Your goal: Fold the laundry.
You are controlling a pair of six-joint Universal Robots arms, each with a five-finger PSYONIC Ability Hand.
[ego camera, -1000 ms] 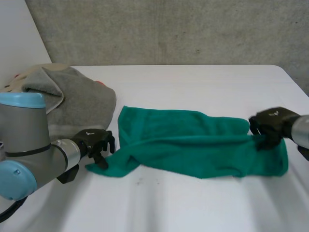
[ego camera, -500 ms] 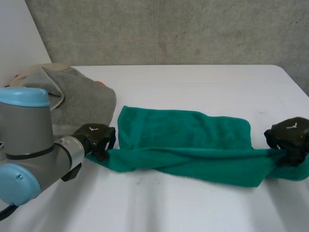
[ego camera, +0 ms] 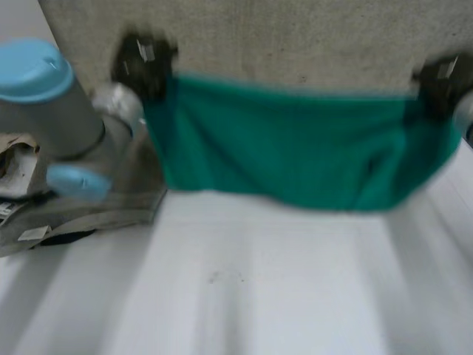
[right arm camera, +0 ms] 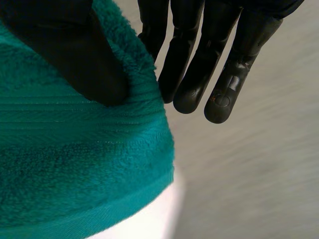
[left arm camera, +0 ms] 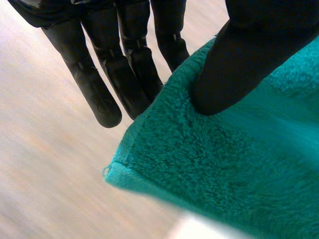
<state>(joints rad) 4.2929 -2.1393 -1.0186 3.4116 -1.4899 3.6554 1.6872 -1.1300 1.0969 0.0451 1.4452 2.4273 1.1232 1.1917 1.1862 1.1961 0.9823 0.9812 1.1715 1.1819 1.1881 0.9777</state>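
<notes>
The white table (ego camera: 244, 296) lies mostly bare in front of the robot, which gives broad open room for laying cloth down. Above its far part hangs the green towel (ego camera: 295, 148), stretched wide between both hands in front of the concrete wall (ego camera: 295, 37). Its lower edge sags unevenly, lower toward the robot's right. Whether that edge touches the table cannot be told.

A grey laundry pile (ego camera: 111, 207) crowds the table's left side, just beside the left arm (ego camera: 66, 126). A sweep down on that side would likely snag or drag the pile.

The left hand (ego camera: 144, 59) pinches one top corner, and the right hand (ego camera: 440, 78) pinches the other. In each wrist view the thumb (left arm camera: 239, 59) presses the pile against straight fingers (left arm camera: 134, 79) close to the hem. The bite looks shallow, so pulling the arms further apart, or a quick swing, could slip a corner free. The uneven sag could also set a crooked fold.
</notes>
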